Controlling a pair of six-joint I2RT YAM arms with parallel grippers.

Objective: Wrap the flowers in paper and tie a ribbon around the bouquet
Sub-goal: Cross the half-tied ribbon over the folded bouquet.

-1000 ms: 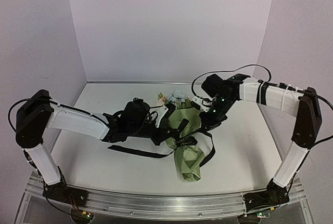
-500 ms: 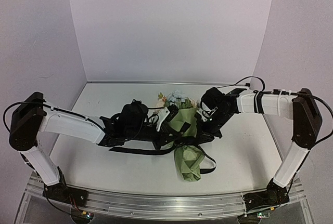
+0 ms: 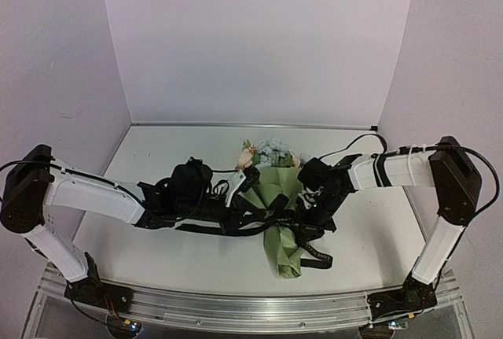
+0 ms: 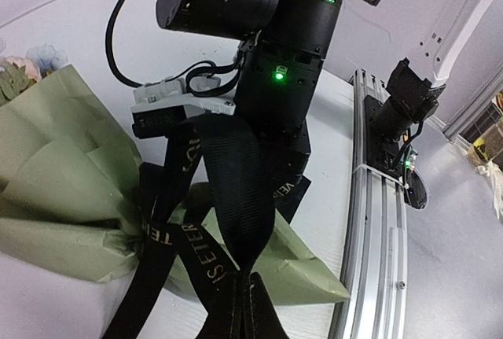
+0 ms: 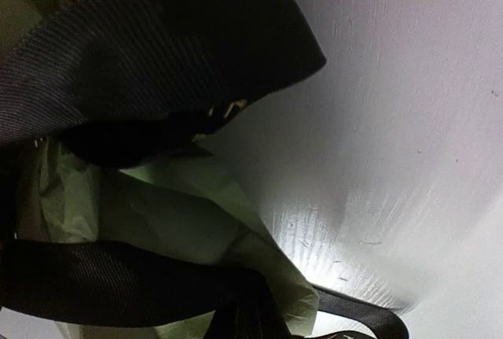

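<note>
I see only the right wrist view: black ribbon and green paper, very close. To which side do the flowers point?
Observer: The flowers point to the far wall, out of the wide end of the paper.
Operator: Where does the ribbon cross the paper?
Observer: The ribbon crosses it at the pinched waist, between wide end and narrow tail.
Operator: Does the left pincer hold it?
Observer: Yes, the left pincer is shut on a ribbon strand.

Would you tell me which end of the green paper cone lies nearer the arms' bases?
The green paper cone's narrow tail; its wide end, showing cream and pale blue blooms, faces the back wall.
</note>
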